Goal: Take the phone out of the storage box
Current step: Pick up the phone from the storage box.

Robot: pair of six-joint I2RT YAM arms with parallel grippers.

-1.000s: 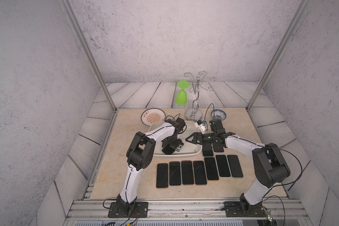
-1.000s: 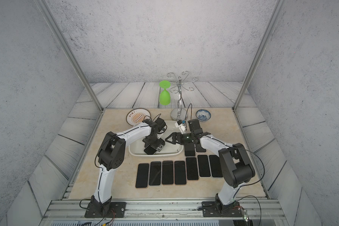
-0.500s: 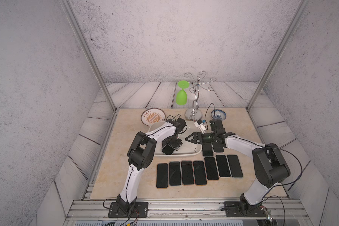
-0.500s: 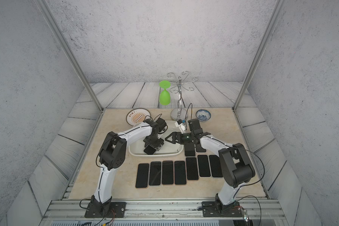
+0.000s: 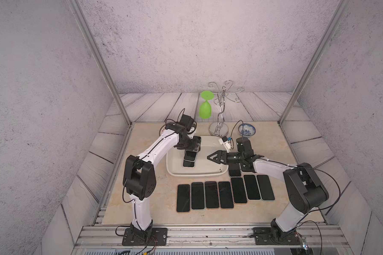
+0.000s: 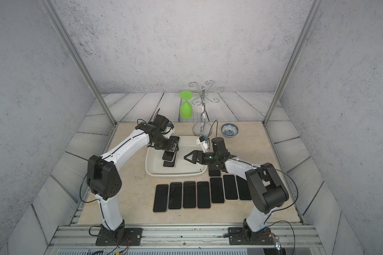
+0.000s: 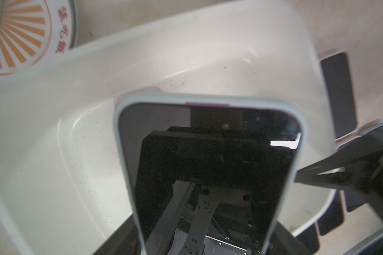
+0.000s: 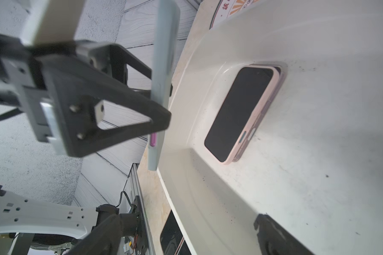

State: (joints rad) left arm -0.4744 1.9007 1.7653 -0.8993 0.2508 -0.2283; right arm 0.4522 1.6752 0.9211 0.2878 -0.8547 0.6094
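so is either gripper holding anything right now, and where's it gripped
The left gripper clamps the grey-cased phone across its long side edges, above the storage box; the right gripper is open, empty.

The storage box [image 5: 199,174] sits centred on the tabletop [image 5: 164,212], nearer the rear edge: a 2nd phone [image 8: 237,110] lies in its left half, the phone [image 7: 208,165] hangs above that half in the left gripper [image 5: 192,151], and the right gripper [image 5: 209,157] hovers over the right half. Between box and front edge lies a row of 7 phones [image 5: 211,195] — 4 on the left, 3 on the right stepped back — with an 8th and a 9th phone [image 5: 234,172] side by side at the box's front-right corner. Along the rear edge stand the plate [image 7: 20,35], behind the box's rear-left corner, then the rack [image 5: 219,132] with a glass [image 5: 205,109] hanging on its left, then the bowl [image 5: 247,130].
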